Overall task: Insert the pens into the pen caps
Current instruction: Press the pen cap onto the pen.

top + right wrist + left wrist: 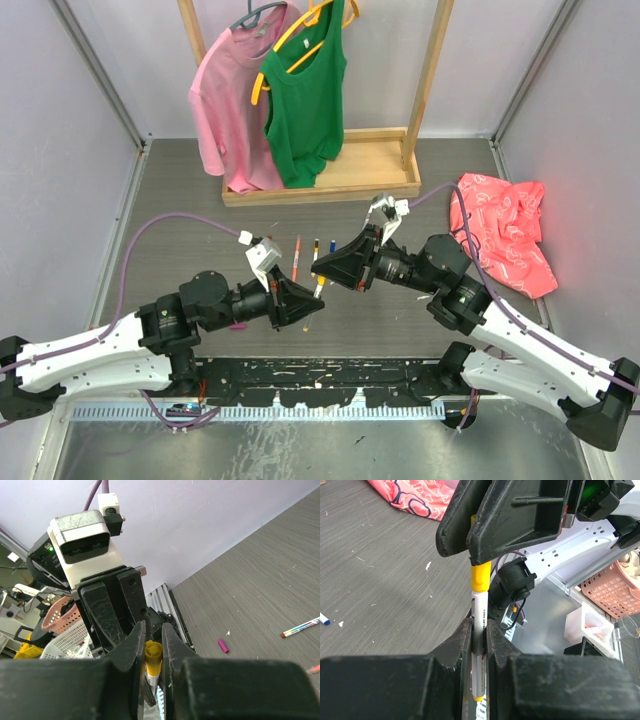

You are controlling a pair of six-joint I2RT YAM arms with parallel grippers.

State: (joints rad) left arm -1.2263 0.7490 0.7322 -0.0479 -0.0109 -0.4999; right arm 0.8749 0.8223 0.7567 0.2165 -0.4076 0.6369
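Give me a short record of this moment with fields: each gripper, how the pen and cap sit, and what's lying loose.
left gripper: shut on the white pen, gripped mid-barrel
right gripper: shut on the yellow cap
pen and cap: in line, the cap meeting the pen's end; cannot tell if it is fully seated
lying loose: magenta cap and spare pens on the table

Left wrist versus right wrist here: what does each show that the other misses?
Left wrist only: the white pen clamped in the left gripper, and a pink garment on the table. Right wrist only: a loose magenta cap on the table. Both: the yellow cap held in the right gripper, and a pink basket beyond the table.
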